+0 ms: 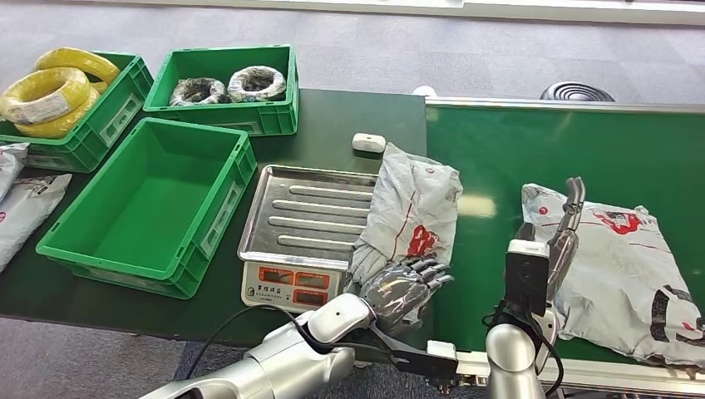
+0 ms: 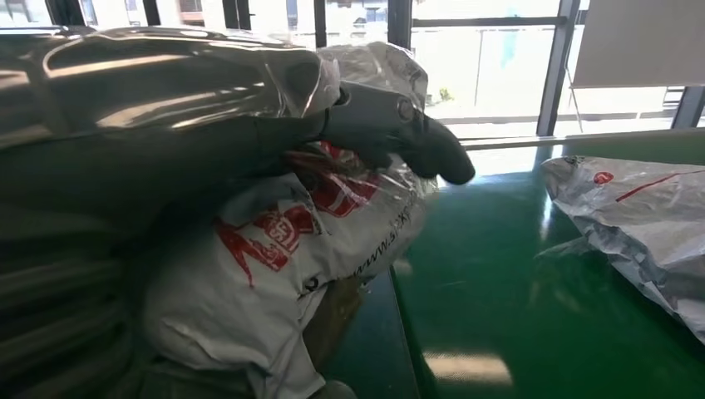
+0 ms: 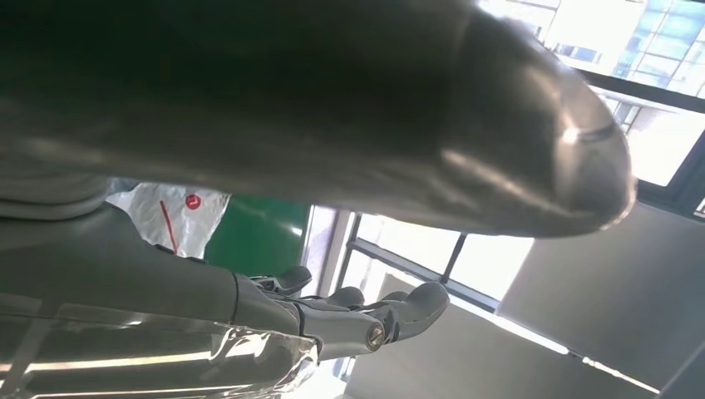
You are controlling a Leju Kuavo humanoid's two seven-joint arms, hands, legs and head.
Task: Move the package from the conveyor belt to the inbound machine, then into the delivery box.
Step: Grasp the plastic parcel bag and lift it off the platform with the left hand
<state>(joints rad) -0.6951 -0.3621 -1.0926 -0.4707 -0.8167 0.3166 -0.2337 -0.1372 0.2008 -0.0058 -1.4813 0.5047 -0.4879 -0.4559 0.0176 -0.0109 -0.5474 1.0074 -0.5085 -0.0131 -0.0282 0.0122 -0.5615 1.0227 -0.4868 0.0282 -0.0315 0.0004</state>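
Note:
A grey-white package with red print [image 1: 416, 204] lies across the right edge of the scale's steel tray [image 1: 308, 212] and the edge of the green conveyor belt [image 1: 499, 158]. My left hand [image 1: 403, 287] grips its near end; in the left wrist view the fingers reach over the package [image 2: 274, 266]. A second, larger package [image 1: 632, 266] rests flat on the belt. My right hand [image 1: 565, 229] stands at its left edge with fingers [image 3: 349, 312] stretched out and nothing in them.
An empty green box [image 1: 150, 204] sits left of the scale. Behind it stand a crate with yellow coils [image 1: 62, 96] and one with dark coils [image 1: 229, 83]. A small white object [image 1: 368, 142] lies behind the tray. More packages [image 1: 21, 208] lie at the far left.

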